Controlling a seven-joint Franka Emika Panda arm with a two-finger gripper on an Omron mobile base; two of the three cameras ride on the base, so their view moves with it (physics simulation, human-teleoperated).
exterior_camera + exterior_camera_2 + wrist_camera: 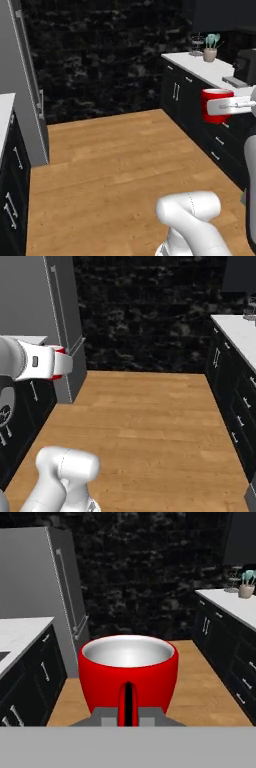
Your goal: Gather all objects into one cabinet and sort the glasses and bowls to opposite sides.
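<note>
My gripper (220, 106) is shut on a glossy red cup (215, 105), one of the glasses, and holds it upright in mid-air over the wooden floor. In the hand view the cup (128, 669) sits right in front of the camera with its pale inside showing, and the gripper (128, 704) pinches its handle. In the right base view the white hand covers most of the cup (60, 350). A dark upper cabinet (222, 15) hangs above the right counter. The bowls are out of view.
A white-topped counter (207, 67) over black drawers runs along the right and carries a beige pot of teal utensils (210, 52). A tall grey fridge (47, 316) stands at the left beside another counter (20, 632). Open wooden floor (115, 165) lies between them.
</note>
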